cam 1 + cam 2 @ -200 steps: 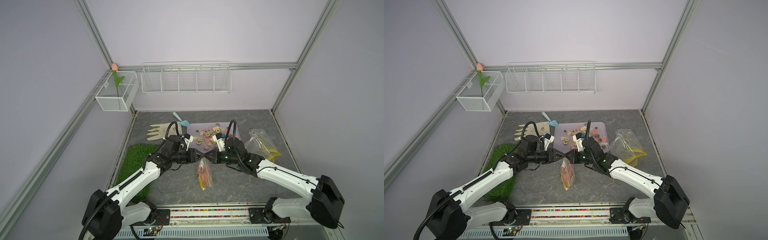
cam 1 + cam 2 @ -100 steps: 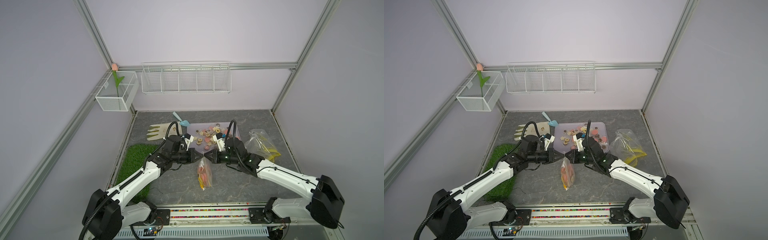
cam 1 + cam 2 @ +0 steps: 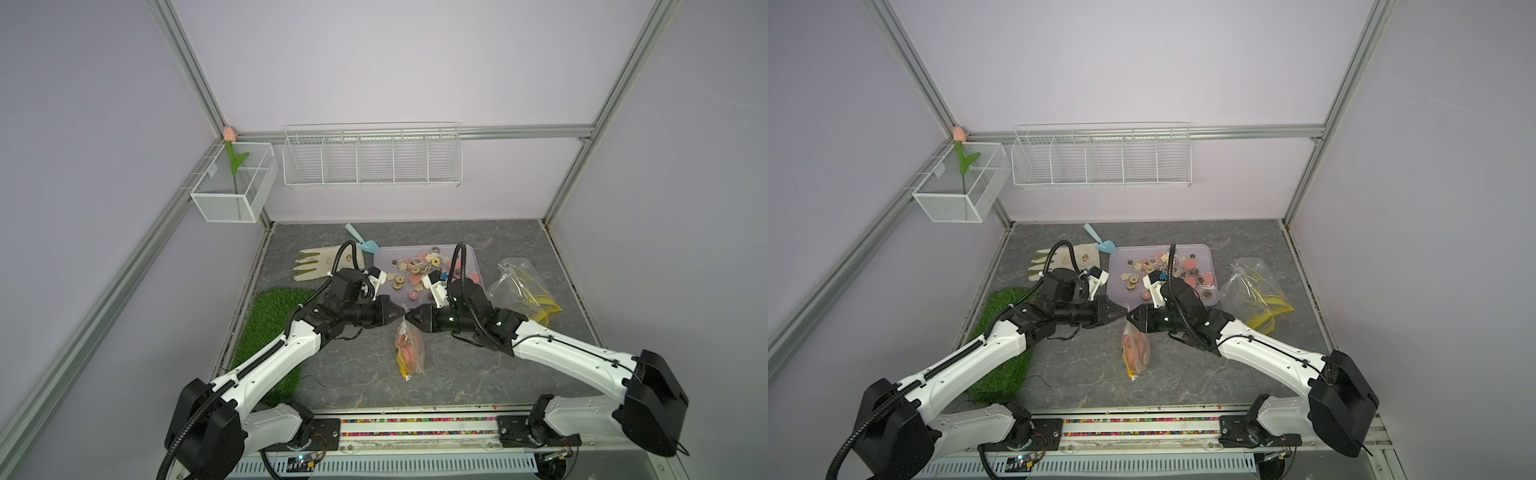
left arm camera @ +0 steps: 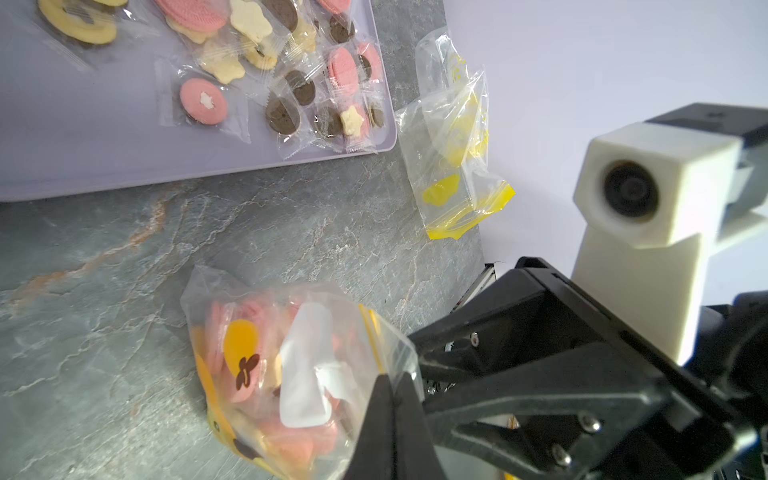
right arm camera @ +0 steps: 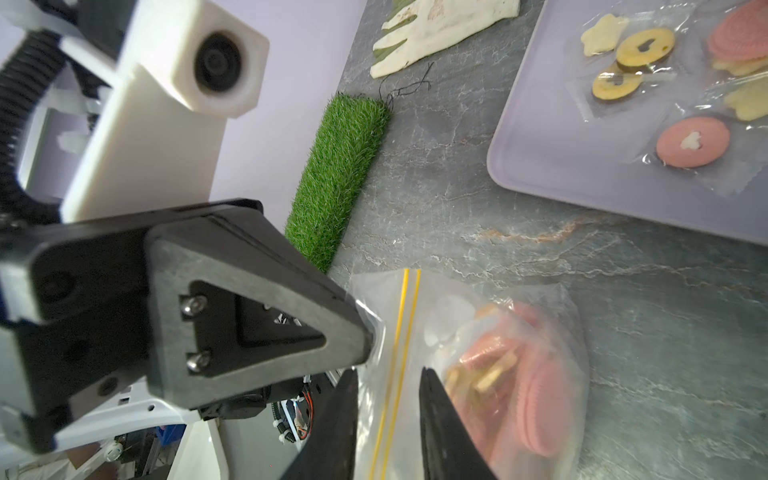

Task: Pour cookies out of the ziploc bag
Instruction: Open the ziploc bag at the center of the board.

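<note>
**gearhead_22:** So where was the ziploc bag, and how did it look?

**tabletop_mo:** It was mid-way across the grey slab, just in front of the lilac tray, right at the two gripper tips. Clear plastic, yellow zip lines up top, stuffed with cookies. They were mostly pink discs with a few cream bits, and the bag had a yellow-orange face printed on it. The top end was up at the grippers and the rest sagged toward the slab. Whether the bottom touched it, he couldn't tell.

**gearhead_22:** And the fingers?

**tabletop_mo:** The left gripper had its fingers pressed together on a corner of the bag's top edge. The right gripper had its fingers spread, with the zip strip running between them.

**gearhead_22:** Anything else around?

**tabletop_mo:** The tray held a scatter of wrapped cookies: pink, cream and dark brown. A crumpled second bag with yellow trim lay just beside the tray on the robot's right. A glove and blue scoop were on the tray's other side, and a grass mat sat under the left arm. The right arm's wrist covered the tray's near edge in both top views.
</note>
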